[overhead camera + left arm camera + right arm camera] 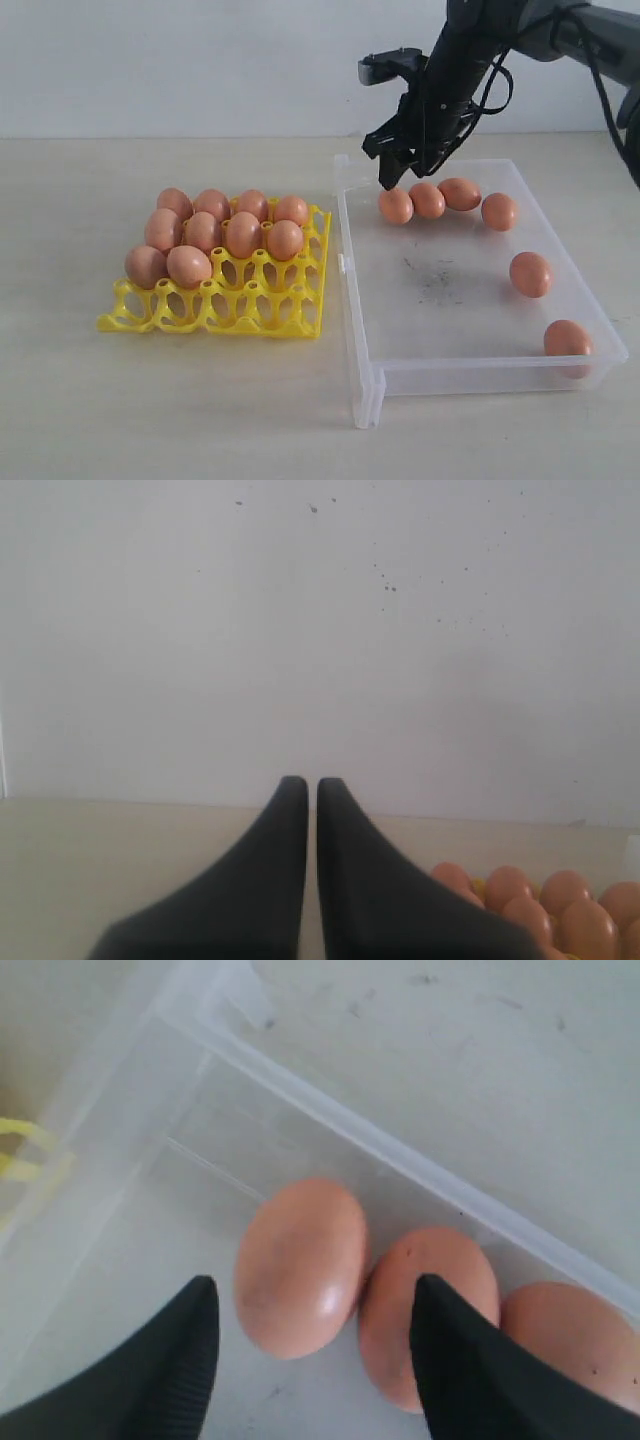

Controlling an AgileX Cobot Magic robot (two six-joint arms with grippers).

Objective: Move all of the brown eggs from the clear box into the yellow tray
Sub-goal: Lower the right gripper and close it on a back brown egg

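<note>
While the right claw (pixel 312 1360) hangs open, one brown egg (pixel 300 1265) lies just below, between its jaws.

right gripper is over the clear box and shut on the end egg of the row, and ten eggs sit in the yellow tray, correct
Not shut. The right gripper is over the clear box, but the right wrist view shows it open, its fingers standing apart on either side of the end egg. The ten eggs in the yellow tray are counted correctly.
</note>
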